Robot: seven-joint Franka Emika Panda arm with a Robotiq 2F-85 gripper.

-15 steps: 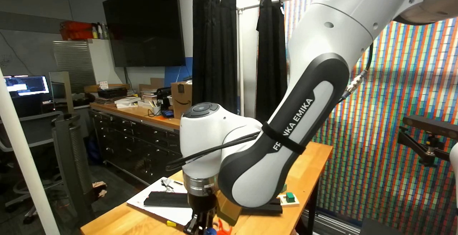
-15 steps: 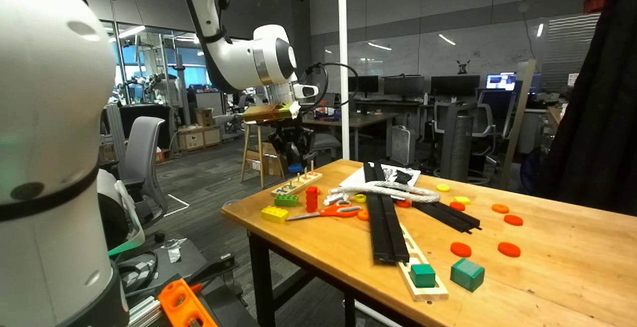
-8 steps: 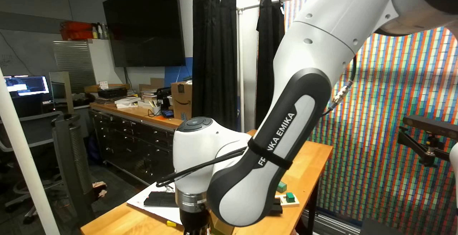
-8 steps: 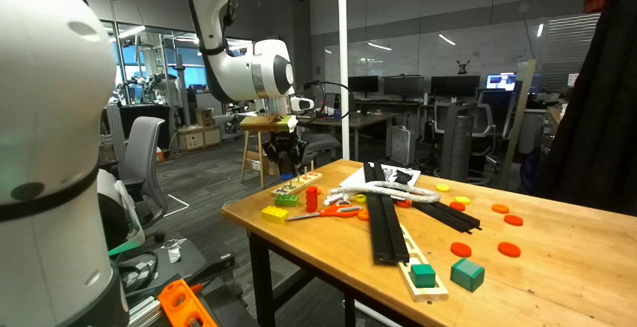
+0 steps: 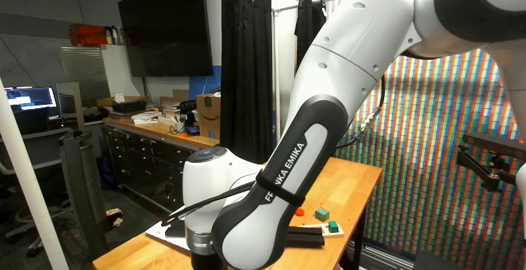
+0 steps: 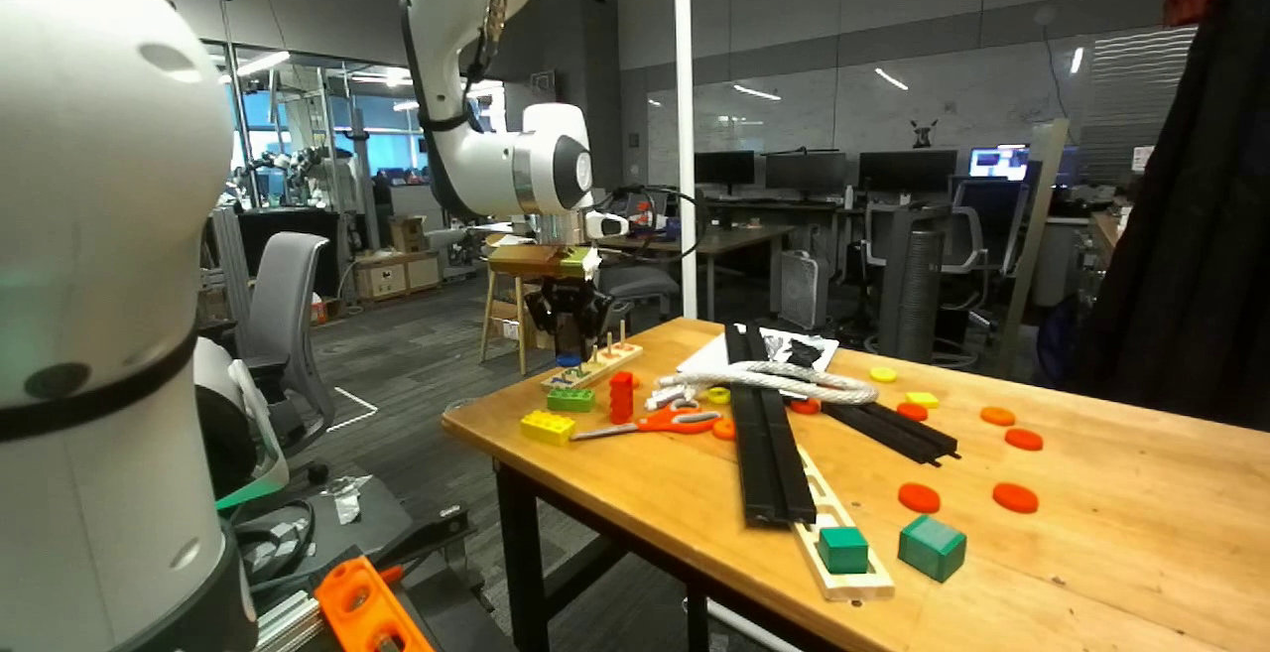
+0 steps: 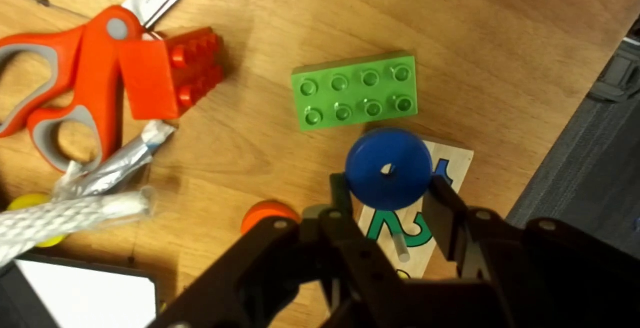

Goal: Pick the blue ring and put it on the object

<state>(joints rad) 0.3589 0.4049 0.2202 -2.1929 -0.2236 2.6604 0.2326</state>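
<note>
My gripper point(image 7: 389, 180) is shut on the blue ring point(image 7: 388, 161), with a fingertip on each side of its rim. The ring lies roughly flat, and pale wood shows through its centre hole. Below it is the wooden peg board point(image 7: 461, 157) with painted numbers; the ring covers part of the blue number. A peg point(image 7: 401, 248) stands by the green 2. In an exterior view the gripper point(image 6: 569, 342) holds the ring point(image 6: 568, 360) low over the near end of the board point(image 6: 603, 365). I cannot tell whether a peg enters the hole.
A green brick point(image 7: 355, 91) lies just beside the board. A red block point(image 7: 150, 78), orange scissors point(image 7: 100, 63), an orange ring point(image 7: 265, 213) and rope point(image 7: 75, 218) lie to the left. A yellow brick point(image 6: 548, 426) sits near the table edge. Black tracks point(image 6: 769, 454) cross the table.
The gripper has moved down with the blue ring, closer to the board. In an exterior view the arm has shifted left and down, and the gripper has left the bottom of the picture.
</note>
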